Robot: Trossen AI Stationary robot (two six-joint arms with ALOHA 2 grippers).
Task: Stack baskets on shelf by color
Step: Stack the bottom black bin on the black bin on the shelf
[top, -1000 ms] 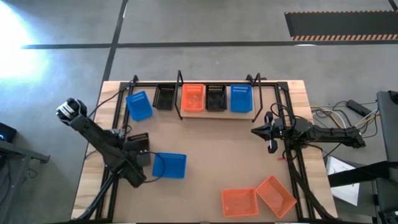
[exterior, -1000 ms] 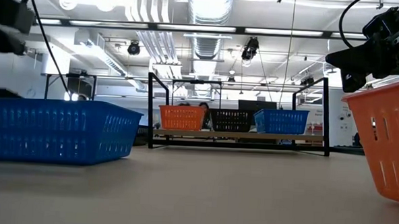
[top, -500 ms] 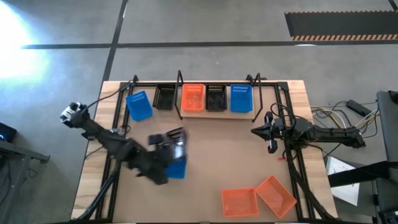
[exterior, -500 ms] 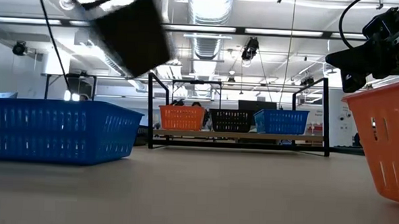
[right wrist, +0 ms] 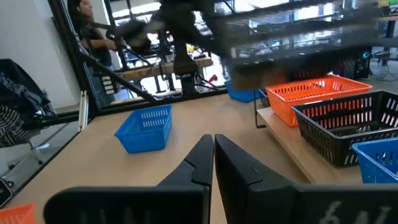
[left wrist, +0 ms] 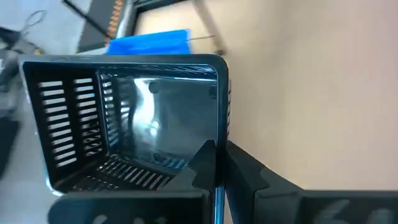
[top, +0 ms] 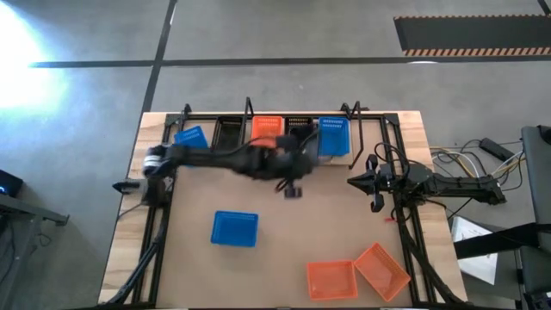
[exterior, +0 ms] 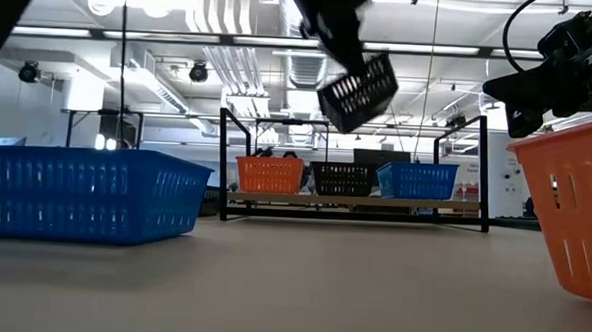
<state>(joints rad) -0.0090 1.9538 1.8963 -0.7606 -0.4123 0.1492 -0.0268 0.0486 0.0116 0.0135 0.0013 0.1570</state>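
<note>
Nearest the front edge of the brown wooden tabletop (top: 284, 228), far from the shelf, two orange perforated plastic baskets (top: 331, 278) (top: 381, 270) sit side by side, touching at a corner; the right one is turned at an angle. In the low view one of them looms at the right edge (exterior: 566, 213).

Farther in, left of centre and well apart from the shelf, a blue perforated plastic basket (top: 235, 229) lies flat on the table.

Closer to the shelf, the right gripper (top: 353, 181) hovers off the shelf's right end, its dark fingers (right wrist: 200, 163) pressed together on nothing.

The left arm reaches across from the table's left side, just in front of the shelf. Its left gripper (top: 291, 175) grasps a black perforated plastic basket (exterior: 357, 91) by one wall, the fingers (left wrist: 205, 165) clamped over the rim. In the low view this basket hangs tilted in the air, above and in front of the shelf.

The shelf, a light wooden plank with upright black wire posts (top: 301, 160), runs along the table's far edge. On it stand an orange basket (top: 268, 127), a black basket (exterior: 344, 178) and a blue basket (top: 334, 135), in a row from left to right.

Left of the shelf, another black basket (top: 229, 132) and another blue basket (top: 191, 138) rest on the tabletop.
</note>
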